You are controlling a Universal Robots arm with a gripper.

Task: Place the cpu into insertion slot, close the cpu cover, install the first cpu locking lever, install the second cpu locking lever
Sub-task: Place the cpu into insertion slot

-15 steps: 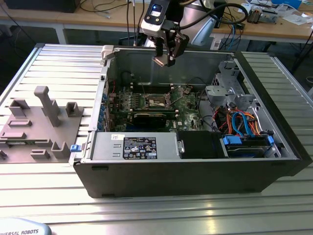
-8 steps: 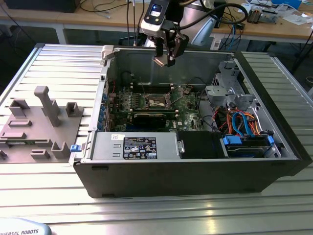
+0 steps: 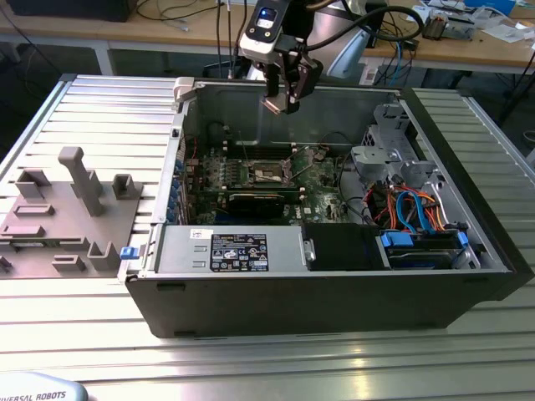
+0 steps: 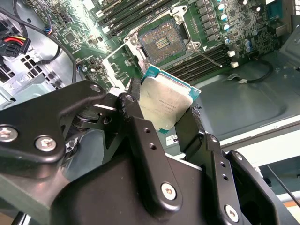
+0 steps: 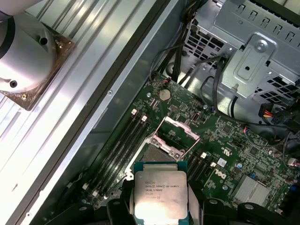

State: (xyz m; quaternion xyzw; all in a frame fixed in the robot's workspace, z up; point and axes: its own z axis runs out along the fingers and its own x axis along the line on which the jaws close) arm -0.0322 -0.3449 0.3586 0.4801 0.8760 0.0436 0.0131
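My gripper (image 3: 279, 101) hangs above the open computer case, shut on the cpu (image 4: 164, 104). The cpu is a small square chip with a silver-grey top and a teal edge, held tilted between the two black fingers (image 4: 136, 112). In the first wrist view the cpu (image 5: 161, 193) sits high over the motherboard. The insertion slot (image 4: 161, 42) lies open below, its gold-dark centre bare. The cpu cover (image 5: 180, 123), a silvery frame with a square window, stands raised beside the insertion slot (image 5: 150, 152). A thin locking lever (image 4: 140, 32) lies swung free along the socket.
The case wall (image 3: 180, 159) rises at the exterior view's left, and a labelled power supply (image 3: 238, 251) fills the front. A drive cage (image 3: 389, 142) and orange and blue cables (image 3: 418, 205) crowd the exterior view's right. Memory slots (image 5: 124, 140) flank the socket. Grey fixture blocks (image 3: 75, 200) stand outside.
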